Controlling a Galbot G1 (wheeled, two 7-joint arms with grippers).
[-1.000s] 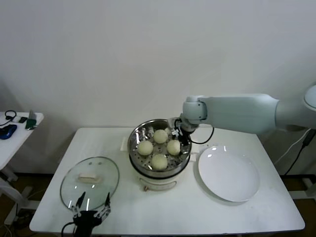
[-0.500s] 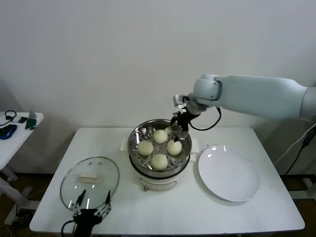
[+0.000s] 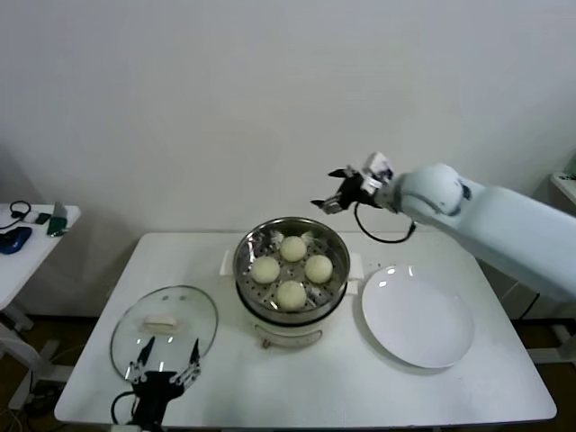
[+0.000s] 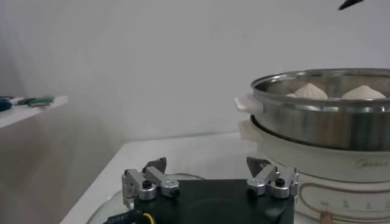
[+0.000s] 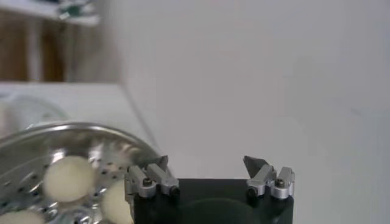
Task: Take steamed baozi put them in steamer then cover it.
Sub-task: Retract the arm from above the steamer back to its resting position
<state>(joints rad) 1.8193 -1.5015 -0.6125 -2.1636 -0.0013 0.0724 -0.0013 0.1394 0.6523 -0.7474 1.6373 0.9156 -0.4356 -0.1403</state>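
Four pale baozi (image 3: 291, 270) lie in the shiny steel steamer (image 3: 248, 250) on its white cooker base, mid-table; three of them show in the right wrist view (image 5: 68, 178). My right gripper (image 3: 335, 187) is open and empty, raised above and behind the steamer's far right rim. The clear glass cover (image 3: 164, 329) with its cream bar handle lies flat on the table at the front left. My left gripper (image 3: 165, 359) is open and empty, well above the cover's near edge. The left wrist view shows the steamer (image 4: 323, 115) ahead.
A flat white plate (image 3: 417, 316) lies right of the steamer. A small side table (image 3: 27, 238) with dark items stands at the far left. The white wall is close behind the table.
My right gripper has lifted out of the steamer and swung up and back to the right, empty. All four baozi stay in the steamer. The left arm has barely shifted.
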